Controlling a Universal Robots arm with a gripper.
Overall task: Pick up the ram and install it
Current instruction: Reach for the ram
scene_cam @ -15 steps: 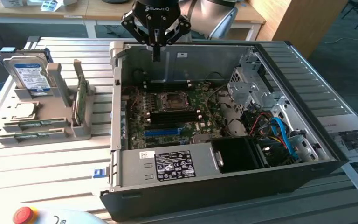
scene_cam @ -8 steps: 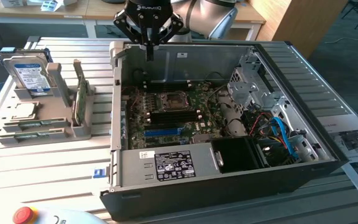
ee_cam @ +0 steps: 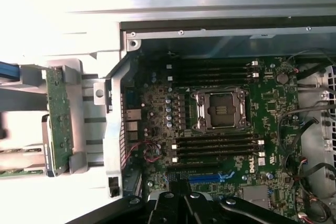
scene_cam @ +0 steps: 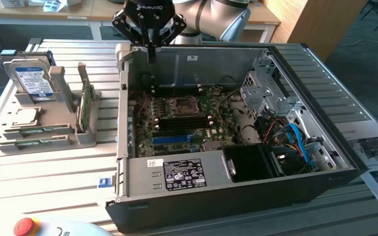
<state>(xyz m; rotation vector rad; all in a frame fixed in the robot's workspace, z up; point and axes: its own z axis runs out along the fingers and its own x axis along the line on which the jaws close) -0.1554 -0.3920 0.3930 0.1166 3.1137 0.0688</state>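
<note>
Two ram sticks lie flat in the grey holder at the exterior view's left, one just behind the other; their ends also show in the wrist view. My gripper hangs above the motherboard in the open computer case, well away from the ram. Its fingers are pressed together, shut on nothing. In the wrist view the gripper looks down on the motherboard, with black memory slots on both sides of the bare processor socket.
A taller green card stands on edge in the holder, beside a hard drive. A blue slot, the power supply and blue cables fill the case. A red stop button sits at the front.
</note>
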